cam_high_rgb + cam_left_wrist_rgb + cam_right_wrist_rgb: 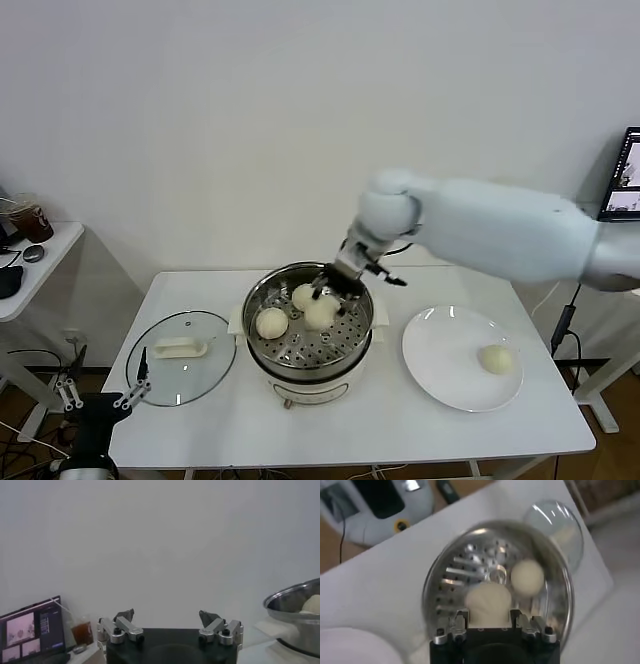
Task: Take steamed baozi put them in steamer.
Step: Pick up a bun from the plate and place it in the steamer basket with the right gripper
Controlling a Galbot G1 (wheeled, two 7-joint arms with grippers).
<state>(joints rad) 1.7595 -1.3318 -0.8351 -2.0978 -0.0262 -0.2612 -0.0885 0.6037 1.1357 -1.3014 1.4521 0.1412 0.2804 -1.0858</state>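
Note:
The steamer (308, 345) stands mid-table, a shiny steel pot with a perforated floor on a cream base. Two baozi (272, 322) (303, 296) lie inside it. My right gripper (332, 287) reaches into the pot and is shut on a third baozi (320, 314), held low over the floor. In the right wrist view this baozi (487, 601) sits between the fingers (461, 619) of my right gripper (488, 616), with another baozi (527, 577) beside it. A fourth baozi (496, 358) lies on the white plate (445, 350). My left gripper (100, 398) is open, held well up at the table's left; it shows open and empty in its own view (167, 617).
The glass lid (180, 370) with its cream handle lies on the table left of the steamer. The plate is to its right. A side table (40, 262) with a cup stands far left. The steamer rim (295, 600) shows in the left wrist view.

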